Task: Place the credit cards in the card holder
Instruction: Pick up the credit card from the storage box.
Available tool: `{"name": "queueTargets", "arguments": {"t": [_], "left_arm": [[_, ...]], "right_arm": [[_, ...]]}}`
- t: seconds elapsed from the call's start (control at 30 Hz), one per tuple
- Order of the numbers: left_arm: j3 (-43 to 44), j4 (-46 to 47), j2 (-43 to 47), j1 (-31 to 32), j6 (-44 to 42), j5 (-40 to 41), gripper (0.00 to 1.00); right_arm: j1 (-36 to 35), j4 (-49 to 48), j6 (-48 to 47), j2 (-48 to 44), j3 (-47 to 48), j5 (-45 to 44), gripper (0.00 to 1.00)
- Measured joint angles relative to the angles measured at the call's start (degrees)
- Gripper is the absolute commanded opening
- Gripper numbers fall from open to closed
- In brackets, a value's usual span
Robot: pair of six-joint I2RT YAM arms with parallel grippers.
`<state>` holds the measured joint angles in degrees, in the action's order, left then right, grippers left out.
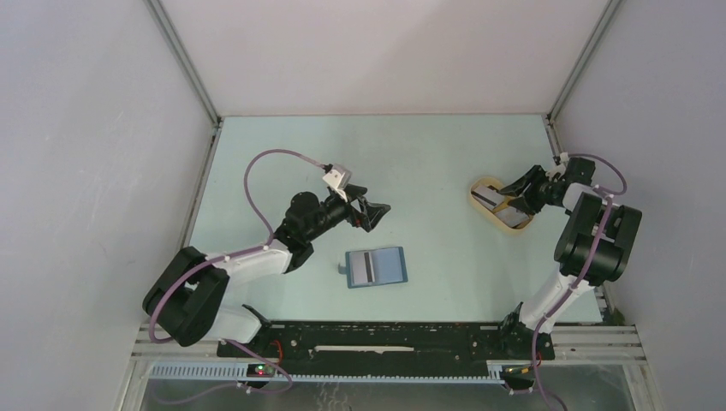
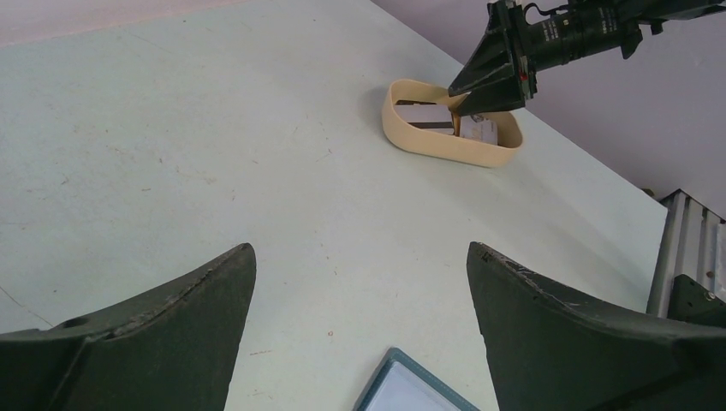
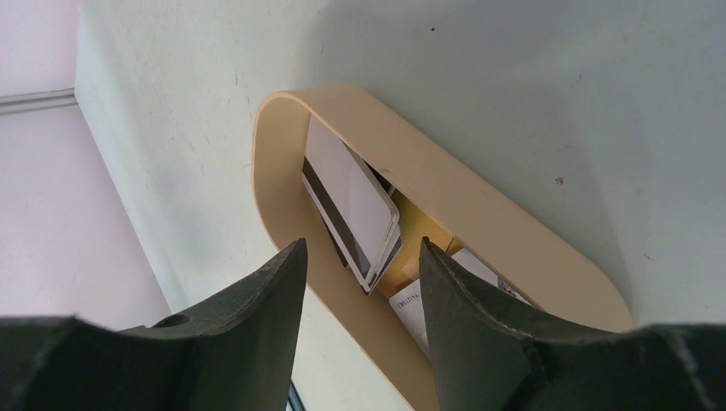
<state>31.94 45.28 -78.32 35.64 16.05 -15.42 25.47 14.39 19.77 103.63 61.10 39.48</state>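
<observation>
The card holder (image 1: 385,267) is a blue wallet lying open and flat at the table's middle front; its left half shows a pale panel with a dark stripe. Only its corner (image 2: 409,392) shows in the left wrist view. My left gripper (image 1: 377,214) is open and empty, just behind the wallet (image 2: 360,248). Several credit cards (image 3: 353,199) lie in a beige oval tray (image 1: 486,182): white ones stacked, one with a dark stripe, another white card (image 3: 413,301) beside them. My right gripper (image 1: 511,197) is open over the tray's near rim (image 3: 361,244), holding nothing.
The beige tray (image 2: 428,144) stands at the right of the table, with the right gripper (image 2: 467,96) over it. Grey enclosure walls close off the left, back and right. A black rail (image 1: 385,336) runs along the front edge.
</observation>
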Motion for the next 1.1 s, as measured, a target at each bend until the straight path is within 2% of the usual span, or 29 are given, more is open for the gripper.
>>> {"name": "queueTargets", "arguments": {"t": [0.57, 1.1], "left_arm": [[0.00, -0.68, -0.48, 0.02, 0.02, -0.48, 0.97], [0.00, -0.83, -0.55, 0.00, 0.04, -1.33, 0.97]], "right_arm": [[-2.27, -1.16, 1.27, 2.69, 0.00, 1.75, 0.59], [-3.37, -7.34, 5.33, 4.87, 0.02, 5.07, 0.53]]}}
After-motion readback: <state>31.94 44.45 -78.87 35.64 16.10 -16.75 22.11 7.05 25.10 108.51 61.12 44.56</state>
